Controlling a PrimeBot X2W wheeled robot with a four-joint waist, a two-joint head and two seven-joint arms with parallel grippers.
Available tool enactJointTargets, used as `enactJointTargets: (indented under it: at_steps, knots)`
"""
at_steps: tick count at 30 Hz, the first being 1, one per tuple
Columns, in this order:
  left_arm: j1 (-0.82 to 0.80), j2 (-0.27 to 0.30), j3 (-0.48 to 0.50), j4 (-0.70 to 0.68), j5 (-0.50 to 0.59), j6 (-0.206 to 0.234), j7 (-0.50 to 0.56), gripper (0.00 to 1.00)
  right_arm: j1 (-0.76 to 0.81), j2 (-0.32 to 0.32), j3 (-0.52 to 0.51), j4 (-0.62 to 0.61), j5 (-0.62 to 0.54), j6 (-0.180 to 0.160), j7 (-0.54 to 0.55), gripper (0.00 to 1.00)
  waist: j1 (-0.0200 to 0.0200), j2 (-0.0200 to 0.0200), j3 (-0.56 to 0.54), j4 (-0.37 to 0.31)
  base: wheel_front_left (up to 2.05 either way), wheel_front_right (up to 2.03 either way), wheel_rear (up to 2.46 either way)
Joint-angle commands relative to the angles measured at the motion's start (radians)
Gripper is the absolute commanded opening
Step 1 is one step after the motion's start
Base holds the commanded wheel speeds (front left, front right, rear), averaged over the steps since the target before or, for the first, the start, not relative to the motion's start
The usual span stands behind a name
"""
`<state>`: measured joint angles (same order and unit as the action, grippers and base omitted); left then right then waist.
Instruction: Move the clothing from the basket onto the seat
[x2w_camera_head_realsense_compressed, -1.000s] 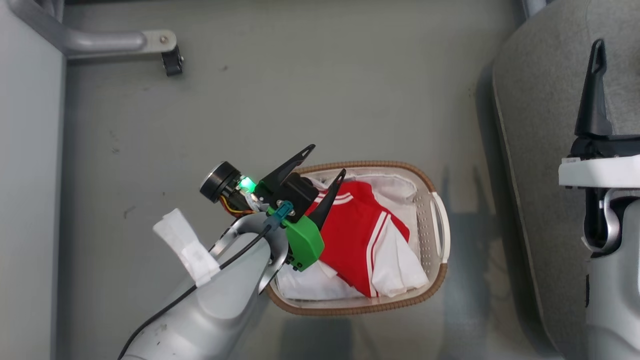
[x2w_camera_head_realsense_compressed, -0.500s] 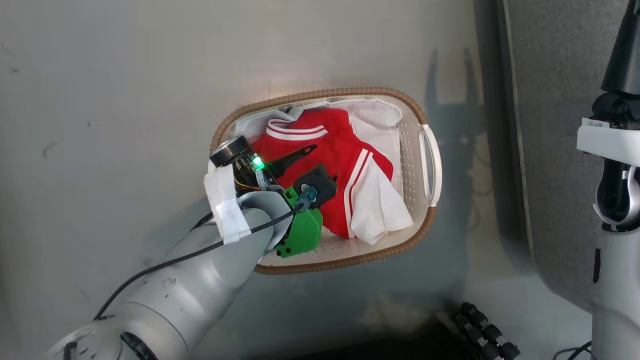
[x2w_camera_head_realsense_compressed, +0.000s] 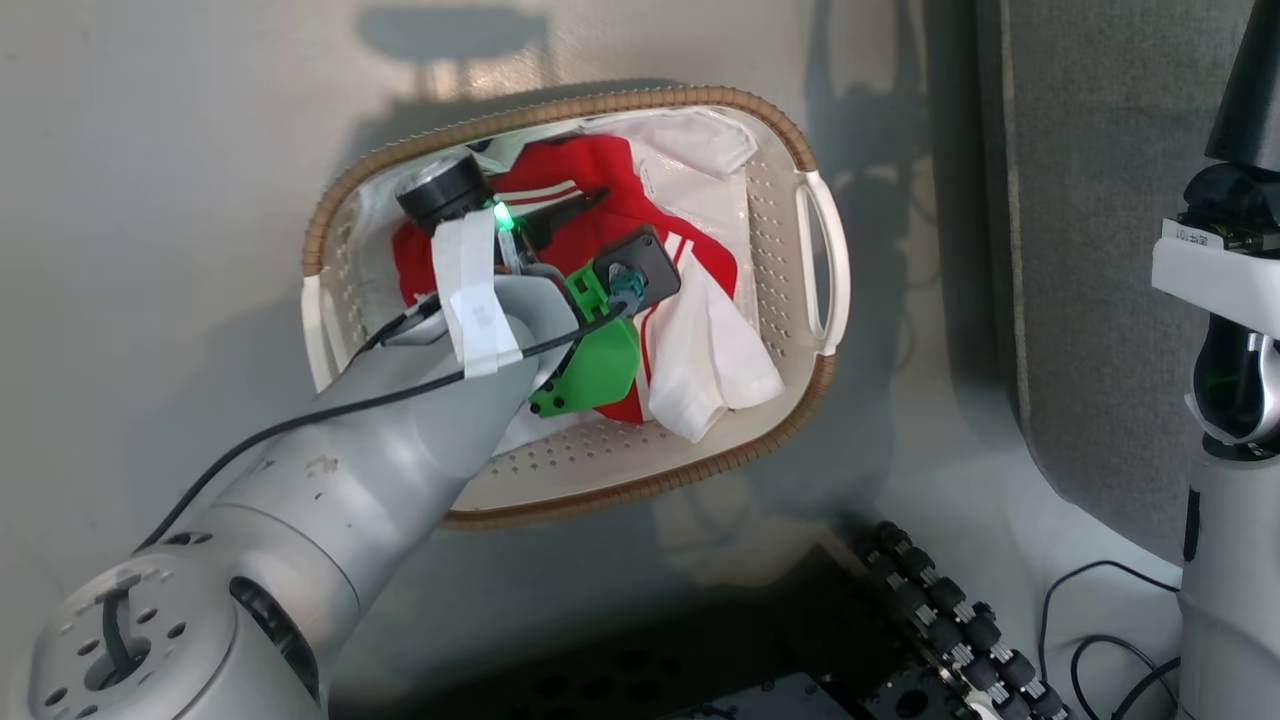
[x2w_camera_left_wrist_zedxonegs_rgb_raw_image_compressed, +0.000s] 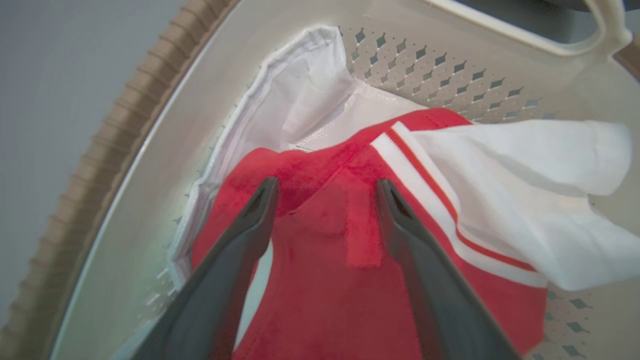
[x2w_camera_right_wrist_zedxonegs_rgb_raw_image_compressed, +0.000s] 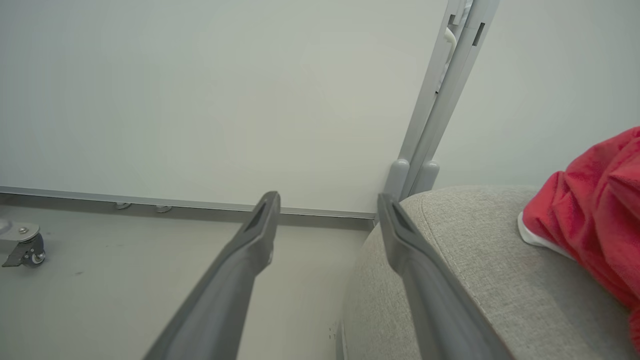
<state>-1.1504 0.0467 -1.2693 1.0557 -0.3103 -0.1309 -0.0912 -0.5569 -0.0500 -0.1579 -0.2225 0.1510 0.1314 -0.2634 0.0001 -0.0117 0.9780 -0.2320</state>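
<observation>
L jaws stand spread over the clothing in the basket; R jaws spread too. Cloth looks soft, light, limp: you pinch the red fold betw. fingertips, not the white liner.

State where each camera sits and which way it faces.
Head: on the robot's head, facing down at the basket on the floor; left arm, right arm show.
Left wrist: above the basket, facing the clothing past the open left gripper.
Right wrist: by the seat, facing a wall; open right gripper, a red garment on the seat.
Shared: head and left wrist, basket and clothing.
</observation>
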Motion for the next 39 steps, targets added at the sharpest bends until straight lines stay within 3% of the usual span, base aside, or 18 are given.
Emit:
enactJointTargets:
  at_steps: [1,7,8,9,11,12,13,18,26,39]
  knots:
    - [-0.012,0.007,-0.004,0.006,-0.012,0.001,0.018,1.00,-0.009,-0.001,0.003,-0.007,0.009,-0.001,-0.002,1.00,-0.0001,0.0117,0.019,-0.018,0.00,0.00,0.00]
    - [0.017,0.007,-0.011,0.005,-0.037,0.001,0.122,1.00,-0.007,-0.001,0.010,-0.002,0.021,-0.001,-0.002,1.00,-0.0001,0.0117,0.029,-0.027,0.00,0.00,0.00]
    - [0.021,0.007,-0.012,0.005,-0.040,0.001,0.135,0.93,-0.007,-0.001,0.010,-0.001,0.022,-0.001,-0.002,1.00,-0.0001,0.0117,0.029,-0.027,0.00,0.00,0.00]
    - [0.026,0.007,-0.012,0.003,-0.035,0.001,0.146,0.60,-0.008,-0.001,0.010,0.000,0.024,-0.001,-0.002,1.00,-0.0001,0.0117,0.030,-0.028,0.00,0.00,0.00]
    - [0.037,0.007,-0.012,-0.001,-0.023,0.001,0.159,0.15,-0.009,-0.001,0.010,0.001,0.027,-0.001,-0.002,1.00,-0.0001,0.0117,0.031,-0.029,0.00,0.00,0.00]
    - [0.044,0.007,-0.012,-0.003,-0.019,0.001,0.164,0.15,-0.009,-0.001,0.010,0.002,0.029,-0.001,-0.002,1.00,-0.0001,0.0117,0.030,-0.029,0.00,0.00,0.00]
    - [0.051,0.007,-0.012,-0.004,-0.015,0.001,0.170,0.00,-0.009,-0.001,0.009,0.003,0.030,-0.001,-0.002,1.00,-0.0001,0.0117,0.029,-0.029,0.00,0.00,0.00]
    - [0.060,0.007,-0.012,-0.002,-0.007,0.001,0.166,0.00,-0.012,-0.001,0.010,0.006,0.028,-0.001,-0.002,1.00,-0.0001,0.0117,0.020,-0.025,0.00,0.00,0.00]
    - [0.072,0.010,-0.012,0.005,-0.037,0.001,0.074,0.00,-0.003,-0.001,-0.002,0.020,0.013,-0.001,-0.002,1.00,-0.0001,0.0117,-0.024,0.007,0.00,0.00,0.00]
    - [0.134,0.006,-0.001,-0.041,-0.100,0.007,-0.134,0.00,0.049,-0.002,0.000,0.067,-0.037,-0.001,-0.002,1.00,-0.0001,0.0117,-0.220,0.095,0.00,0.00,0.00]
